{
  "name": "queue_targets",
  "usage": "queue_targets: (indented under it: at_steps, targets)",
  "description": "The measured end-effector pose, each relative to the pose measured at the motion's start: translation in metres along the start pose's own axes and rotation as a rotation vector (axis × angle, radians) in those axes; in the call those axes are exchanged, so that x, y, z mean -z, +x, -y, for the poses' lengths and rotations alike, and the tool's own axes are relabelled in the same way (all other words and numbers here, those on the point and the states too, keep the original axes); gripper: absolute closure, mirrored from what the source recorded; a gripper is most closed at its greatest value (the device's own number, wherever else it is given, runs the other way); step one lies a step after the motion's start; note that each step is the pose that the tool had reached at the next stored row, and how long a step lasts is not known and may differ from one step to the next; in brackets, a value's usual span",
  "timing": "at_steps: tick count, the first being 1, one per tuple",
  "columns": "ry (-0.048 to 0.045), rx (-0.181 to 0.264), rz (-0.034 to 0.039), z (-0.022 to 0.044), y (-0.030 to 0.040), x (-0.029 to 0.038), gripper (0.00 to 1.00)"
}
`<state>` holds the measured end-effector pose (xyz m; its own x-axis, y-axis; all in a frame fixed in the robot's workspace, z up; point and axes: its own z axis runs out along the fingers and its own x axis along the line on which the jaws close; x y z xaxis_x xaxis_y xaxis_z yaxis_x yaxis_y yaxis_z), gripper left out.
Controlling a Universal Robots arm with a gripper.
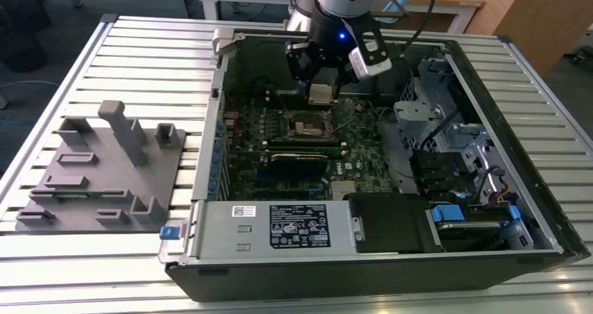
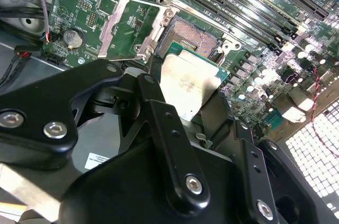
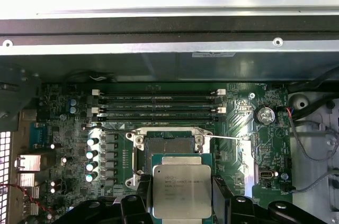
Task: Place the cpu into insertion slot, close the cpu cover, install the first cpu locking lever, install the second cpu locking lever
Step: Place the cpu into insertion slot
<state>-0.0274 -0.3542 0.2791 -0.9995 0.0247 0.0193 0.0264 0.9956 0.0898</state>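
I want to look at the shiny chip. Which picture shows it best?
The first wrist view: the chip turns its silver top to the camera, held by the gripper near the open socket. The second wrist view shows it slanted, partly behind the gripper. The exterior view shows a small pale square.

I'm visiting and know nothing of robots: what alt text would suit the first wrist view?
The gripper holds the cpu, a flat silver-grey square chip, close to the open insertion slot on a green circuit board inside a computer case. Long black memory slots lie past the slot.
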Motion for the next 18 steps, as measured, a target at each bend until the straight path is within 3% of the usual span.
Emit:
queue_targets:
  at_steps: [18]
  targets:
    - [0.0000,0.000,0.0000,0.0003,-0.0001,-0.0028,0.46]
